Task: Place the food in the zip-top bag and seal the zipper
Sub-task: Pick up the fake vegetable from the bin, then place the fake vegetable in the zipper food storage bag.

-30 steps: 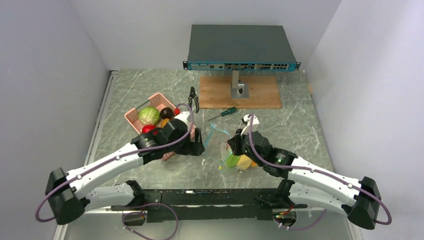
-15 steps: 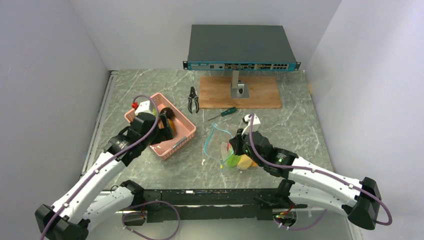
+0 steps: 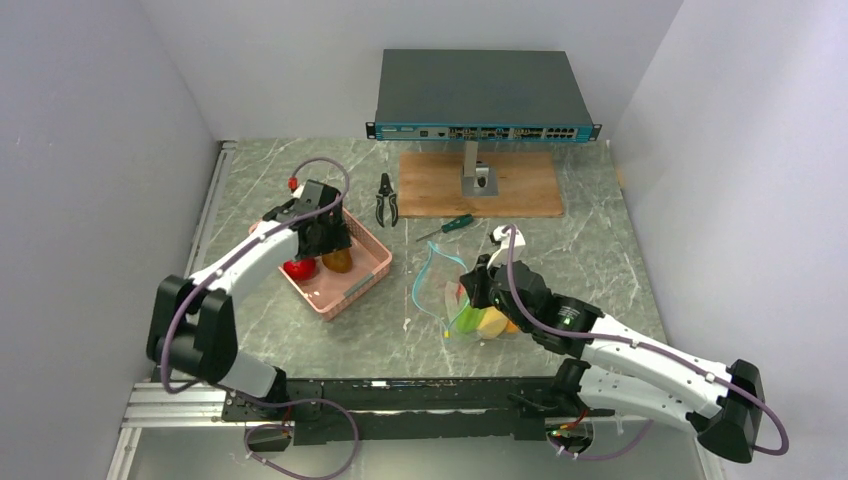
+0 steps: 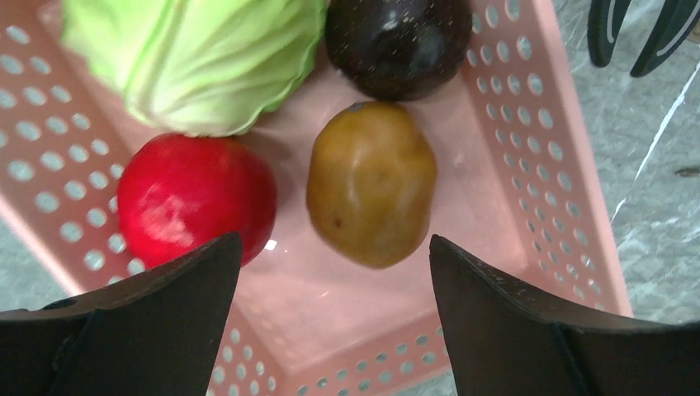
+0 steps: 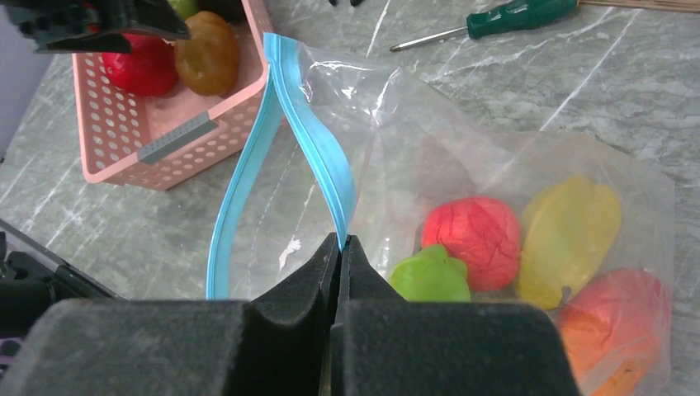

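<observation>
The clear zip-top bag (image 5: 462,157) lies on the table with its mouth open, and it shows in the top view (image 3: 450,300). Its teal-blue zipper (image 5: 318,144) stands up. My right gripper (image 5: 340,244) is shut on the zipper's upper strip and holds the mouth open. Red, green, yellow and orange food items (image 5: 475,235) lie inside the bag. My left gripper (image 4: 334,272) is open and empty above the pink basket (image 4: 536,124). Below it lie a brown potato (image 4: 371,181), a red fruit (image 4: 194,198), a cabbage (image 4: 198,58) and a dark round fruit (image 4: 396,37).
A green-handled screwdriver (image 3: 448,226) and black pliers (image 3: 386,198) lie behind the bag and basket. A wooden board (image 3: 480,185) with a stand carrying a network switch (image 3: 485,95) is at the back. Grey walls close in both sides.
My left arm swung from beside the bag back left to over the pink basket and now hangs open above the potato. The right gripper kept holding the zipper.
</observation>
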Tool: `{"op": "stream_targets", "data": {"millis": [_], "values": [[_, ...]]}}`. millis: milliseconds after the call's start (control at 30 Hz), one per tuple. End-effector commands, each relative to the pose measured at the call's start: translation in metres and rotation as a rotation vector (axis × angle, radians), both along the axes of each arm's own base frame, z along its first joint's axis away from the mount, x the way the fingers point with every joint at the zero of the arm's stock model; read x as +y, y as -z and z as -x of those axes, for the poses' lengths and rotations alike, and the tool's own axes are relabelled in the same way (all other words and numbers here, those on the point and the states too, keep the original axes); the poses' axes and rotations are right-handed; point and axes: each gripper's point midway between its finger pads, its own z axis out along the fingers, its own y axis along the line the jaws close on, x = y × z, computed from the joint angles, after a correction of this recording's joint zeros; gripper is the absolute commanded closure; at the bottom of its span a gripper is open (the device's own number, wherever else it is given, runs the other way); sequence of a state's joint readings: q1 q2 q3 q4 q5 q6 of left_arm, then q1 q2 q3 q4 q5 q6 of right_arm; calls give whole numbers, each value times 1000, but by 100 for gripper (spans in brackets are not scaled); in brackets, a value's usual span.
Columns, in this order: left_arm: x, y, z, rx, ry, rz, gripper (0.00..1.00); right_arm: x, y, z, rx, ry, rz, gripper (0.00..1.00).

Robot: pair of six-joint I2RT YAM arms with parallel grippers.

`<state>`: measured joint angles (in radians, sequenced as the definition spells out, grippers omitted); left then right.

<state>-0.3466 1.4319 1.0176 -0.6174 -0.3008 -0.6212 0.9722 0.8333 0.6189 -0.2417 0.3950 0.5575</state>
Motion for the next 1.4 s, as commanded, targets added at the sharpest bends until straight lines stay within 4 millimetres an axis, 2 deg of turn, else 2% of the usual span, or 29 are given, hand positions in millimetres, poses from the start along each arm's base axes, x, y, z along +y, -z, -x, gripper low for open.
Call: {"op": "stream_targets", "data": {"millis": [0, 333, 400, 533, 700, 900, 1200, 1367], "values": [[-14, 0, -26, -6, 27, 22, 12, -3, -21, -2, -33, 25, -40, 100], [-17, 47, -27, 102, 45, -3, 13, -6, -21, 3, -28, 21, -67, 100], [-18, 50, -26, 109, 54, 0, 18, -6, -21, 2, -25, 22, -58, 100], [-18, 47, -21, 99, 58, 15, 35, -8, -19, 4, -20, 26, -67, 100], [-17, 22, -9, 48, 78, 42, 50, -7, -23, 5, -30, 23, -85, 100], [-26, -15, 18, -43, 160, 146, 58, -4, -24, 1, -32, 19, -68, 100], [-87, -67, 75, -181, 453, 545, 64, 8, -21, -3, -28, -4, -54, 100], [-119, -87, 105, -217, 605, 741, 68, 20, -20, -8, -21, -21, -53, 100]]}}
